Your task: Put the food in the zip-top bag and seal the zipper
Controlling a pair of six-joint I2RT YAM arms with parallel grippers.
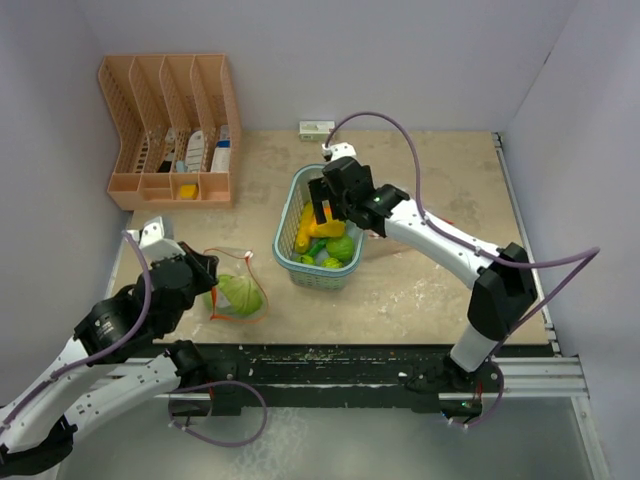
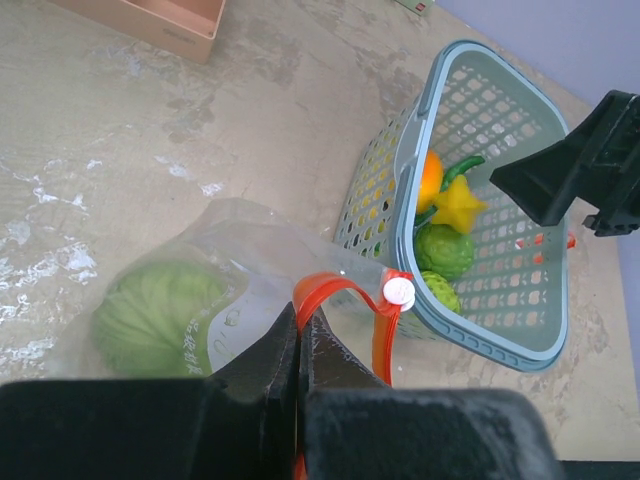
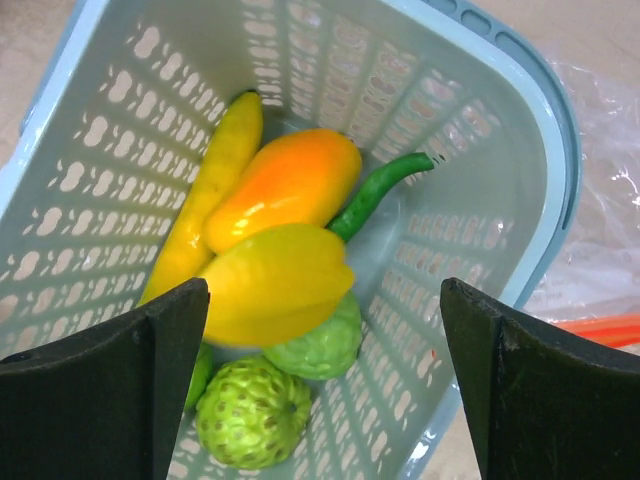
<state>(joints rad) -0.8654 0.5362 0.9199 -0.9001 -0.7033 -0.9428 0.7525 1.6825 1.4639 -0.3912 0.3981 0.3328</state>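
**Top external view: zip-top bag (image 1: 228, 262) pinched at the left, basket (image 1: 284, 240) under the right arm**

The zip-top bag is clear, crinkled film with an orange-red zipper strip (image 2: 340, 288) and a white slider (image 2: 398, 291). Inside it lies a round, ribbed, pale-green cabbage (image 1: 241, 295). The basket is pale blue-green plastic, and its walls are pierced with oval slots. It holds glossy moulded pieces: a long yellow fruit (image 3: 215, 190), an orange fruit (image 3: 285, 185), a ridged yellow star fruit (image 3: 275, 280), a thin green chili (image 3: 380, 190) and two knobbly green fruits (image 3: 250, 412).

The table (image 1: 430, 180) is matte, mottled beige, with pale walls (image 1: 350, 60) on three sides. A peach slotted organizer (image 1: 170, 100) stands at the 10 o'clock corner, and a small white box (image 1: 316, 128) at the 12 o'clock edge. The basket sits at the table's centre, with the bag at its 8 o'clock.

The left gripper (image 2: 300, 335) has its black fingers pressed together, pinching the zipper strip at the bag's mouth. In the left wrist view the cabbage lies near its tips, at their 9 o'clock. The right gripper (image 3: 322, 285) hangs over the basket with its fingers spread wide, holding nothing. The star fruit lies directly below, between the fingers and apart from them.
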